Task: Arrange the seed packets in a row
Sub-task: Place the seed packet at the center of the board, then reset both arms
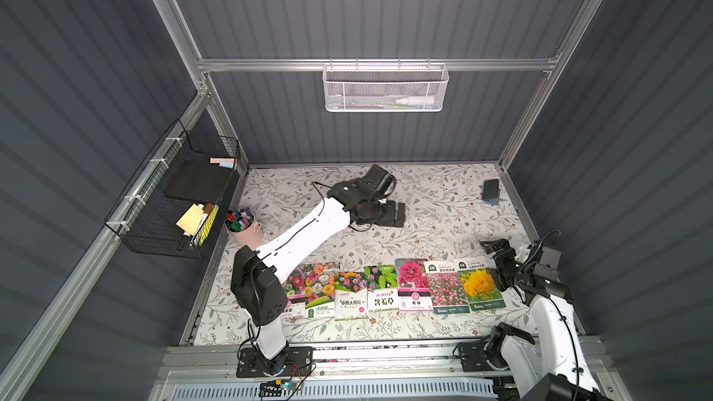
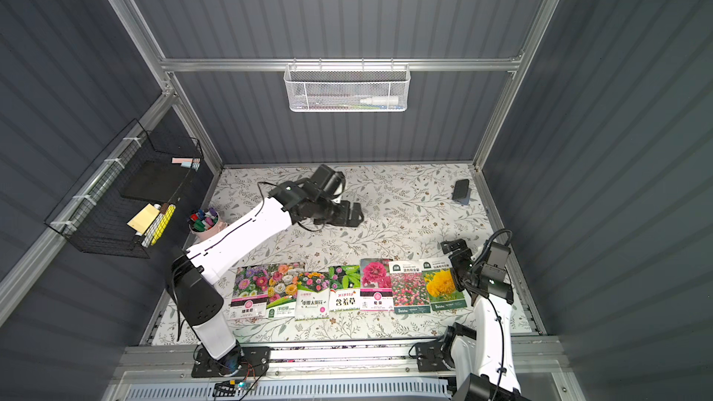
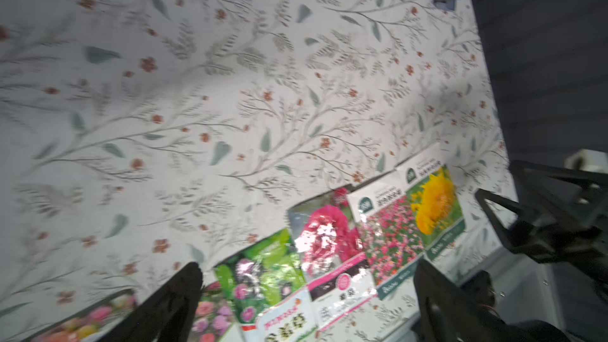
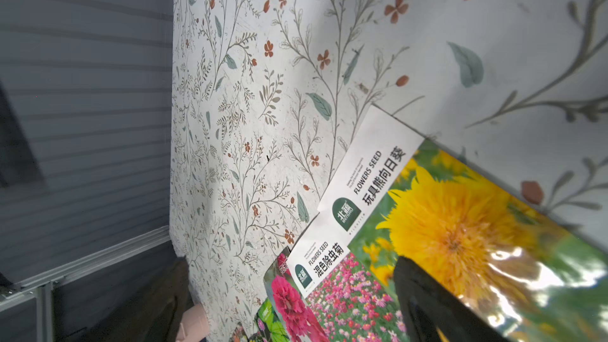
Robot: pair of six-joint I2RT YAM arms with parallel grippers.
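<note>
Looking down in both top views, I see all seven flat, glossy, flower-printed seed packets [image 2: 344,289] lying face up in one row across the 6 o'clock half of the white floral-patterned surface [image 1: 424,202], running from 9 o'clock to 3 o'clock. Each touches or slightly overlaps its neighbour along a long edge. The yellow sunflower packet [image 1: 480,283] closes the 3 o'clock end, overlapping the pink-meadow packet [image 1: 443,291] beside it. The mixed-daisy packet [image 2: 249,291] closes the 9 o'clock end.

My left hand [image 1: 393,214] is well apart from the row, out toward 12 o'clock near the middle of the surface, its fingers [image 3: 177,297] spread wide with nothing between them. My right hand [image 1: 495,264] sits just beside the sunflower packet at 3 o'clock, also spread wide and holding nothing. In its wrist view one dark finger [image 4: 427,297] crosses in front of that packet, and I cannot tell whether it touches.

A small dark rectangular block [image 1: 490,189] lies near the 1 o'clock corner, and a pink bucket of coloured markers [image 1: 249,235] stands at the 9 o'clock edge.
</note>
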